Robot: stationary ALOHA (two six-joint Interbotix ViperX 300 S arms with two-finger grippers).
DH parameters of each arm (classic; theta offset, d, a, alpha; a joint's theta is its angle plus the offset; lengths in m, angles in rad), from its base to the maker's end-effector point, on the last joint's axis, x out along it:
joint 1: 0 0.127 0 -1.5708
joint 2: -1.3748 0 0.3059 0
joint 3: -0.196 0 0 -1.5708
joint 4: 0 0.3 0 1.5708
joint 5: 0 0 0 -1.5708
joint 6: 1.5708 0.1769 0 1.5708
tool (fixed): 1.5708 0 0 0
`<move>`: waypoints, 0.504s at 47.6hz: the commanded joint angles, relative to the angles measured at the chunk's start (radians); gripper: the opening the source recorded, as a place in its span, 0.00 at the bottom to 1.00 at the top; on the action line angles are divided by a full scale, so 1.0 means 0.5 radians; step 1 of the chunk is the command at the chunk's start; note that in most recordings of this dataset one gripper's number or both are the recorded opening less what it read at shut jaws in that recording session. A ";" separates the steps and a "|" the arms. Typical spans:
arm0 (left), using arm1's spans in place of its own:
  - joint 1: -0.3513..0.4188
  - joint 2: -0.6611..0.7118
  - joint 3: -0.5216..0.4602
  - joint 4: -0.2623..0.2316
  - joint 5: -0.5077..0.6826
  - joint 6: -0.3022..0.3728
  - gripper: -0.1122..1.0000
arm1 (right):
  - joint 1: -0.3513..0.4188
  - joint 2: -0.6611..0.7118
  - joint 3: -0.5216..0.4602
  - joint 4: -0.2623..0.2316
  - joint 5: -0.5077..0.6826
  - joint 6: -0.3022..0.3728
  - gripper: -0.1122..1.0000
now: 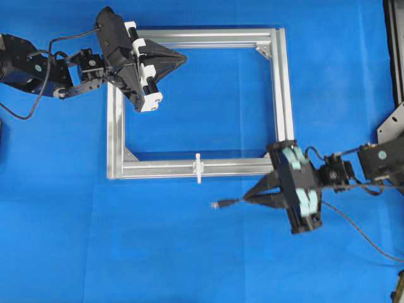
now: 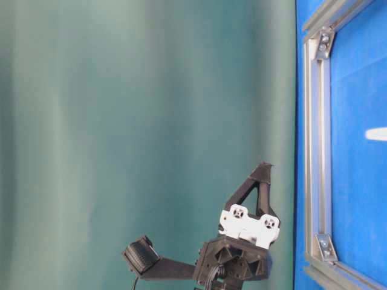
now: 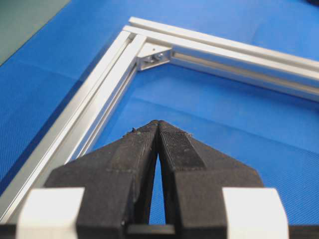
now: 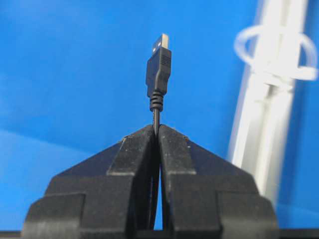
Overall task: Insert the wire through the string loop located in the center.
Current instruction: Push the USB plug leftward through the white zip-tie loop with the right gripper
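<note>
My right gripper (image 1: pixel 247 199) (image 4: pixel 158 127) is shut on the wire (image 1: pixel 228 202) (image 4: pixel 156 115), just behind its plug. The dark plug (image 4: pixel 158 67) sticks out ahead of the fingertips, pointing left in the overhead view, below the frame's near bar. The white string loop (image 1: pixel 198 168) (image 4: pixel 271 52) stands on that near bar, up and to the left of the plug, apart from it. The rest of the wire trails off to the right (image 1: pixel 366 237). My left gripper (image 1: pixel 184 59) (image 3: pixel 158 122) is shut on nothing, hovering inside the silver frame (image 1: pixel 189 38) by its far bar.
The rectangular aluminium frame (image 1: pixel 283 95) lies on the blue cloth, with corner brackets (image 3: pixel 152 57) inside its corners. In the table-level view the left arm (image 2: pixel 242 241) shows against a green backdrop. A dark stand (image 1: pixel 392 126) sits at the right edge.
</note>
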 commanded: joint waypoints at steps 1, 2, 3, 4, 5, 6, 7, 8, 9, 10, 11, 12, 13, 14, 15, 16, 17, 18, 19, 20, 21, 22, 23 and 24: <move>0.006 -0.055 -0.037 0.003 -0.012 0.000 0.10 | -0.074 -0.034 0.000 0.012 -0.043 0.000 0.08; 0.006 -0.055 -0.037 0.003 -0.012 0.000 0.10 | -0.092 -0.034 0.003 0.012 -0.046 0.000 0.08; 0.006 -0.055 -0.037 0.003 -0.012 0.000 0.10 | -0.107 -0.034 0.006 0.012 -0.052 0.000 0.08; 0.006 -0.055 -0.037 0.006 -0.012 0.000 0.10 | -0.123 -0.034 0.009 0.012 -0.052 0.000 0.08; 0.006 -0.055 -0.034 0.006 -0.012 0.000 0.10 | -0.147 -0.034 0.015 0.012 -0.058 0.000 0.08; 0.006 -0.055 -0.037 0.003 -0.012 0.000 0.10 | -0.160 -0.034 0.018 0.012 -0.061 0.000 0.08; 0.006 -0.055 -0.037 0.006 -0.012 0.000 0.10 | -0.172 -0.034 0.018 0.012 -0.064 0.000 0.08; 0.006 -0.055 -0.037 0.003 -0.012 0.000 0.10 | -0.184 -0.031 0.021 0.012 -0.067 0.000 0.08; 0.006 -0.055 -0.037 0.003 -0.012 0.000 0.10 | -0.196 -0.031 0.021 0.012 -0.071 0.003 0.08; 0.006 -0.055 -0.037 0.006 -0.012 0.000 0.10 | -0.206 -0.031 0.025 0.012 -0.074 0.000 0.08; 0.006 -0.055 -0.037 0.003 -0.012 0.000 0.10 | -0.218 -0.028 0.028 0.012 -0.074 0.000 0.08; 0.006 -0.055 -0.037 0.006 -0.012 0.000 0.10 | -0.227 -0.028 0.028 0.012 -0.074 0.000 0.08; 0.006 -0.055 -0.037 0.003 -0.012 0.000 0.10 | -0.233 -0.028 0.031 0.012 -0.077 0.000 0.08; 0.006 -0.055 -0.037 0.003 -0.015 0.000 0.10 | -0.239 -0.025 0.028 0.012 -0.080 0.000 0.08; 0.006 -0.055 -0.037 0.006 -0.012 0.000 0.10 | -0.245 -0.021 0.031 0.012 -0.083 0.000 0.08; 0.006 -0.055 -0.037 0.003 -0.012 0.000 0.10 | -0.249 -0.021 0.031 0.012 -0.083 0.000 0.08; 0.003 -0.055 -0.034 0.006 -0.012 0.000 0.10 | -0.255 -0.015 0.031 0.012 -0.089 0.000 0.08; 0.006 -0.055 -0.037 0.006 -0.012 0.000 0.10 | -0.255 -0.009 0.028 0.012 -0.095 0.000 0.08; 0.006 -0.055 -0.037 0.006 -0.012 0.000 0.10 | -0.255 -0.006 0.028 0.012 -0.098 0.000 0.08; 0.006 -0.055 -0.037 0.006 -0.015 0.000 0.10 | -0.258 -0.006 0.028 0.012 -0.104 0.000 0.08; 0.006 -0.055 -0.037 0.006 -0.012 0.000 0.10 | -0.258 -0.003 0.028 0.012 -0.110 0.000 0.08; 0.006 -0.055 -0.037 0.006 -0.012 0.000 0.10 | -0.255 0.000 0.028 0.012 -0.117 0.000 0.08; 0.006 -0.055 -0.037 0.006 -0.012 0.000 0.10 | -0.255 0.006 0.028 0.012 -0.120 0.000 0.08; 0.006 -0.055 -0.037 0.006 -0.012 0.000 0.10 | -0.258 0.009 0.028 0.012 -0.126 0.000 0.08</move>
